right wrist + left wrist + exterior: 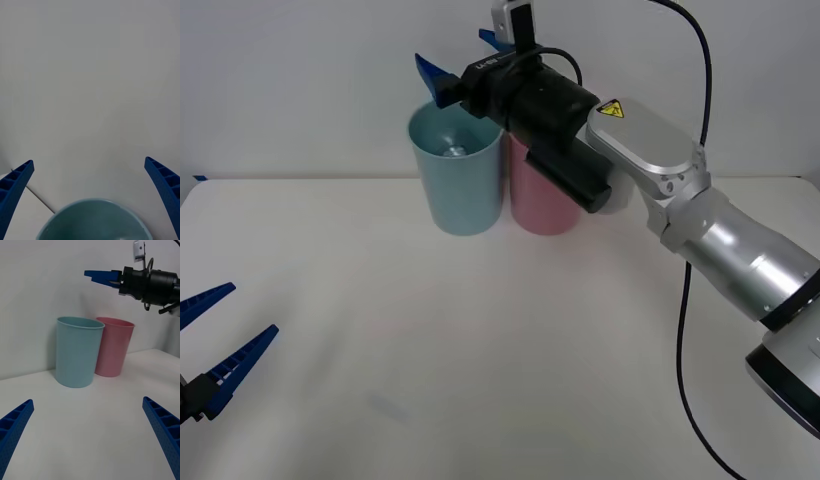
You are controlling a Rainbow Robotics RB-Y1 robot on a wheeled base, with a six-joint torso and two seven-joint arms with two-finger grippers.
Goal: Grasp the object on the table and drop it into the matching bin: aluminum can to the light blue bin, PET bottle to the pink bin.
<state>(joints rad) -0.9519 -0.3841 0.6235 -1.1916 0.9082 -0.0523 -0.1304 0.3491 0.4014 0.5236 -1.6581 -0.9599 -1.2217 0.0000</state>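
The small silver-topped aluminum can (453, 151) is seen lying at the bottom of the tall light blue plastic bin (455, 200) by the white tabletop's (480, 340) far edge, so the right gripper (463, 58) is held spread wide above it, empty.

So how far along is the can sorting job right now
Done: the small silver-topped aluminum can already lies at the bottom of the tall light blue plastic bin, which stands beside the pink plastic bin. In hand: nothing; the right gripper hangs open above the blue bin's rim. The left gripper waits open at the near left of the white table. Left: probably only pulling the right arm back.
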